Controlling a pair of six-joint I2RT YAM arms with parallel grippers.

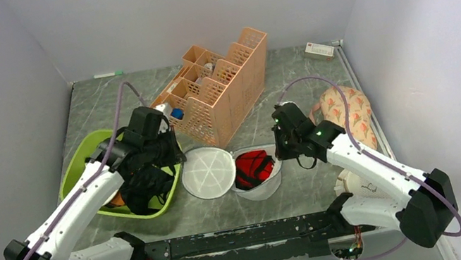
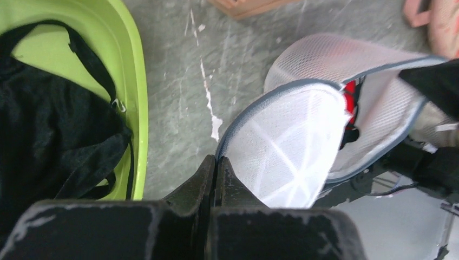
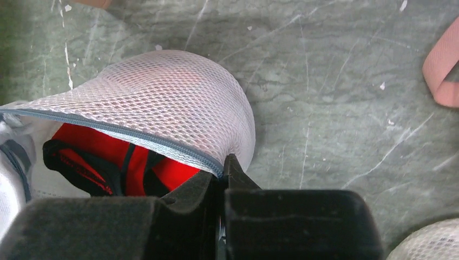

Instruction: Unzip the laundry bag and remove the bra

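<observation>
Left hand (image 2: pixel 216 165) and right hand (image 3: pixel 224 170) clamp tight on laundry bag (image 1: pixel 208 171) rims; bra (image 1: pixel 253 167) inside, between them.

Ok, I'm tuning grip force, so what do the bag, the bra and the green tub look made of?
The bag looks like soft white mesh, probably synthetic: open honeycomb weave, grey zip edge. The bra is matte red fabric with black trim. The tub seems glossy moulded plastic, going by its smooth rim.

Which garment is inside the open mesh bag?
The red bra, inside the unzipped laundry bag. The black garment sits in the green tub; the floral cloth lies on the table.
</observation>
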